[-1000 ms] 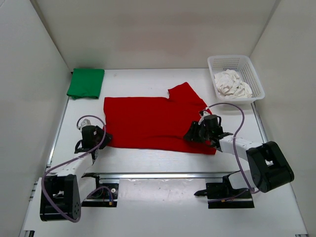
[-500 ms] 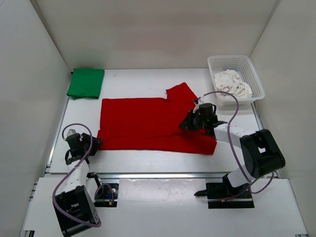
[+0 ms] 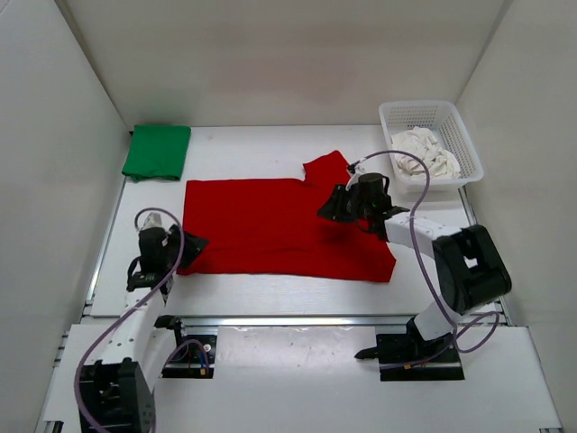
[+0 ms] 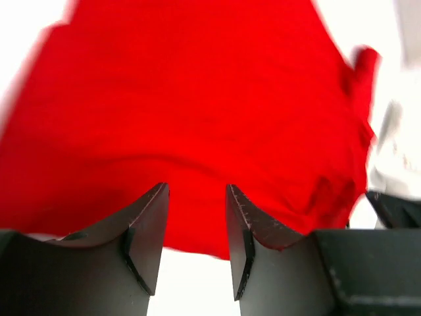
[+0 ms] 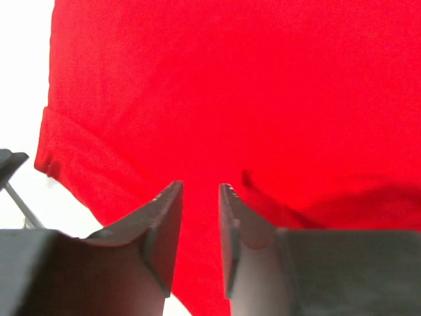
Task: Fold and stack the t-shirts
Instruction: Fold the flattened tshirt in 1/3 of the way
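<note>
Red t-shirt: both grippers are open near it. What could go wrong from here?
1. The left gripper sits at the left edge of the red t-shirt, the right gripper well inside the cloth: unequal grips may skew the fold.
2. A crease lies just ahead of the right gripper; a pinch there may catch extra layers.
3. The right arm's cable arcs close to the basket and might snag it.

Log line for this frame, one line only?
red shirt spread out; green shirt folded; white shirt in basket; left gripper open; right gripper open

White table (image 3: 252, 144) carries red t-shirt (image 3: 270, 225), green t-shirt (image 3: 157, 152) (folded), basket (image 3: 428, 113).
</note>
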Robot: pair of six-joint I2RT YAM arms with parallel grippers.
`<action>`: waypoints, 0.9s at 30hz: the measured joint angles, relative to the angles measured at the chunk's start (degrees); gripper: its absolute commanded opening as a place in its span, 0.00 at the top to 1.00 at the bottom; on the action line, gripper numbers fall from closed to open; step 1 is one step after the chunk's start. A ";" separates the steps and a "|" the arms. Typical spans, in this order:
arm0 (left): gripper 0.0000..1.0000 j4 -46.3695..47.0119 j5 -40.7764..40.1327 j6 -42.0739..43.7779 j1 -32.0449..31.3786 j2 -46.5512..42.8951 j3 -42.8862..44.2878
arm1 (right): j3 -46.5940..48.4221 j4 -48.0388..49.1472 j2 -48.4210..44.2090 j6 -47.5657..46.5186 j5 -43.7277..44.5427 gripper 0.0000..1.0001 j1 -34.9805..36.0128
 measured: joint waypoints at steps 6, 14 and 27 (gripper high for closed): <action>0.54 8.00 -7.69 -0.42 -21.79 4.66 3.39 | -6.56 -0.35 -12.09 -2.32 2.58 0.92 0.59; 0.55 14.88 -8.59 0.92 -33.22 23.32 5.95 | -13.55 -2.99 -10.03 -3.61 4.02 1.00 -2.97; 0.54 20.31 -5.31 2.01 -29.27 19.02 0.76 | -2.62 0.26 7.02 -3.89 0.94 1.00 -4.94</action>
